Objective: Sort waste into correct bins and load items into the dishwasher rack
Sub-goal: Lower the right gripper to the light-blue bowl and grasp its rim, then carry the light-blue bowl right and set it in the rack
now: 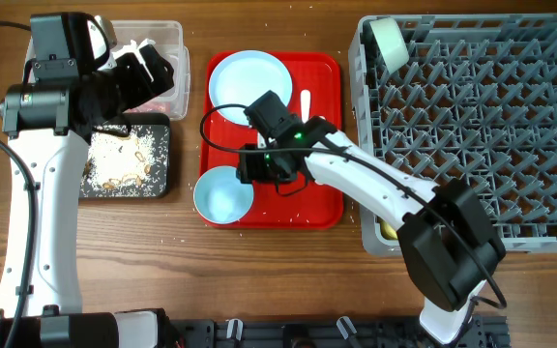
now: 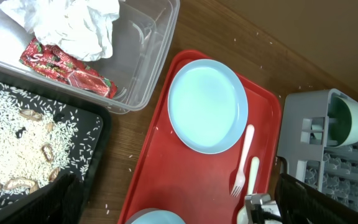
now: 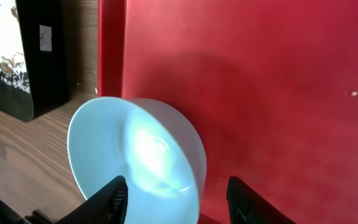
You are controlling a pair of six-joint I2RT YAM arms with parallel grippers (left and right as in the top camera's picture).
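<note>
My right gripper is open and straddles the right wall of the light blue bowl, one finger inside and one over the red tray. The bowl overhangs the tray's front left corner. The light blue plate lies at the tray's back, with the white fork and spoon beside it. My left gripper is open and empty above the clear tub, which holds the napkin and the red wrapper. The black tray holds rice and brown scraps.
The grey dishwasher rack fills the right side, with the pale green-white bowl in its back left corner and something yellow at its front left. The red tray lies between the bins and the rack.
</note>
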